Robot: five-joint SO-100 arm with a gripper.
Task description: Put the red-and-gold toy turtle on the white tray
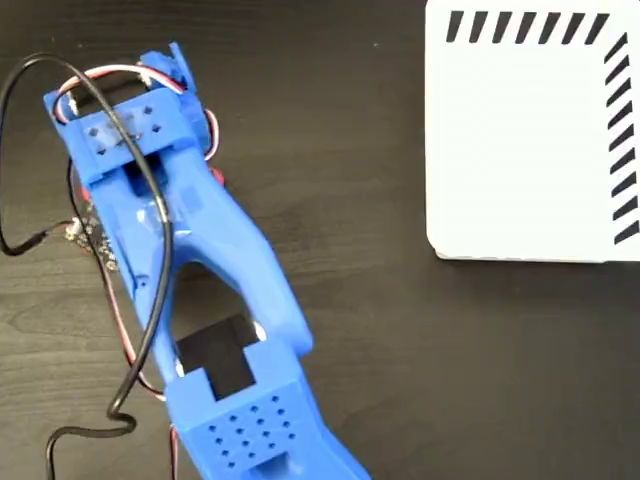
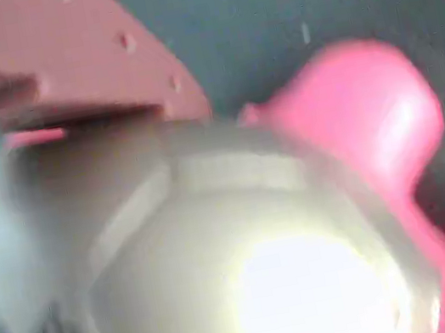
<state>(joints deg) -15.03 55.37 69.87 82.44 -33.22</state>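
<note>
Fixed view: blue arm [image 1: 190, 260] reaches from near edge toward far left, covering its gripper; jaws hidden — cannot tell if open or gripping. White tray [image 1: 520, 150] lies far right on dark table [image 1: 400, 350], well apart from arm. Wrist view: red-and-gold toy turtle [image 2: 247, 257] fills blurred frame, shiny shell up close, pink head at right — directly under wrist.

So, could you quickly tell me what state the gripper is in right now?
Gripper: cannot be told; the arm hides it in the fixed view. The wrist view shows the toy turtle filling the frame, right up close, but not whether it is gripped.
</note>
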